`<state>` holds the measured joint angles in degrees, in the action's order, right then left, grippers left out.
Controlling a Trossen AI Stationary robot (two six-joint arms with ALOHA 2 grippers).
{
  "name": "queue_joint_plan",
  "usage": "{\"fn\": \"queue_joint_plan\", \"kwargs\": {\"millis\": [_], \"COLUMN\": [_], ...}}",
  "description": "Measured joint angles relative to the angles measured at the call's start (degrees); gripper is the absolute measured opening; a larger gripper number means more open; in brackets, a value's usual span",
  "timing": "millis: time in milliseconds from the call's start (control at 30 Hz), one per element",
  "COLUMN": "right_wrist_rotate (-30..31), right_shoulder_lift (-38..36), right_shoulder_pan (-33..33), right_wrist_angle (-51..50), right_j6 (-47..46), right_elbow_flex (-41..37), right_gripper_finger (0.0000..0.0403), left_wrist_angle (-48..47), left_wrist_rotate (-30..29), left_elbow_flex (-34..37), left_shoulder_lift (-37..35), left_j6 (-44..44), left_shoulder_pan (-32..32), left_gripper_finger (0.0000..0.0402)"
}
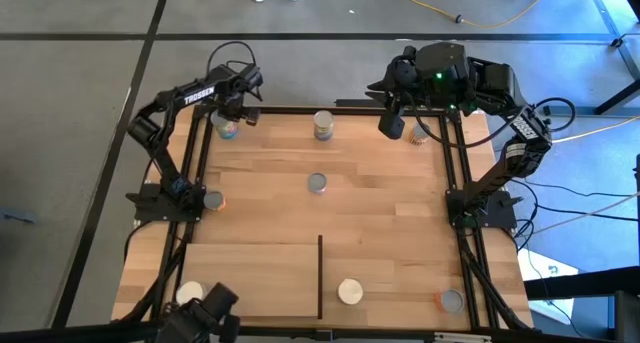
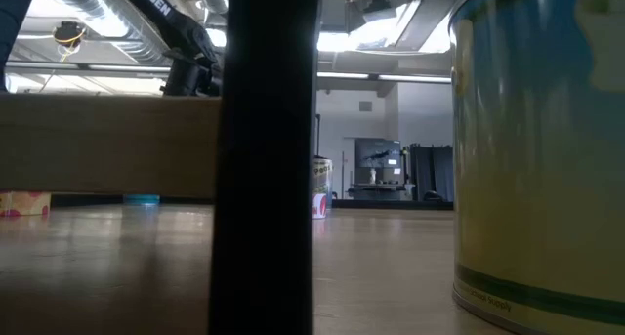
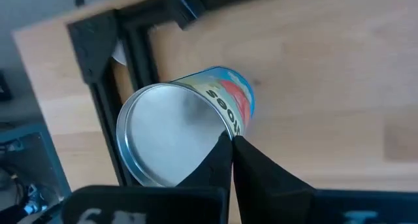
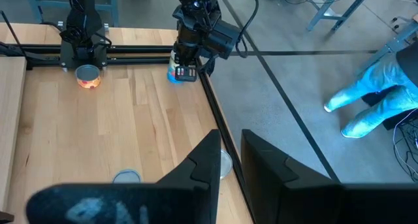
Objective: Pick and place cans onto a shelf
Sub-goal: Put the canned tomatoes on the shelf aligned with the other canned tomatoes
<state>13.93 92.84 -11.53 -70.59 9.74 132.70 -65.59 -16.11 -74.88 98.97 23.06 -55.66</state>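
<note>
Left gripper (image 3: 232, 142) at the table's 11 o'clock corner, fingers pinched together beside a can

The blue-and-red labelled can (image 3: 186, 129) sits by the black frame, the closed fingertips touching its rim but not around it. The right gripper (image 1: 392, 123) waits near 1 o'clock; its jaws are slightly open. The shelf (image 1: 250, 275) lies at 7 o'clock, a cream-topped can (image 1: 349, 291) beside its divider

Silver-topped can (image 3: 189, 129) with blue and red label; light-wood table (image 1: 380, 198).
</note>
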Motion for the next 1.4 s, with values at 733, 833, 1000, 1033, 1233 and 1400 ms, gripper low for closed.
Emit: {"fn": "queue_joint_plan", "kwargs": {"millis": [733, 833, 1000, 1033, 1233, 1400], "right_wrist_rotate": [0.0, 0.0, 0.0, 0.0, 0.0, 0.0], "right_shoulder_lift": [0.0, 0.0, 0.0, 0.0, 0.0, -0.7], "right_shoulder_pan": [0.0, 0.0, 0.0, 0.0, 0.0, 0.0], "right_wrist_angle": [0.0, 0.0, 0.0, 0.0, 0.0, -0.2], "right_j6": [-0.2, -0.2, -0.2, -0.2, 2.2, 2.8], "right_elbow_flex": [0.0, 0.0, 0.0, 0.0, 0.0, 0.0], "right_gripper_finger": [0.0063, 0.0063, 0.0063, 0.0063, 0.0063, 0.0063], "left_wrist_angle": [-8.8, -10.2, -13.2, -13.9, -17.1, -18.5], "left_wrist_rotate": [3.5, 3.5, 3.4, 3.4, 3.7, 7.3], "left_elbow_flex": [-10.3, -12.0, -15.7, -16.4, -19.9, -22.8], "left_shoulder_lift": [-0.2, -0.2, -0.2, -0.2, -0.3, -0.3], "left_j6": [-15.5, -16.2, -16.4, -16.8, -20.7, -23.9], "left_shoulder_pan": [14.8, 17.5, 22.1, 22.9, 28.8, 34.1], "left_gripper_finger": [0.0000, 0.0000, 0.0000, 0.0000, 0.0000, 0.0000]}}
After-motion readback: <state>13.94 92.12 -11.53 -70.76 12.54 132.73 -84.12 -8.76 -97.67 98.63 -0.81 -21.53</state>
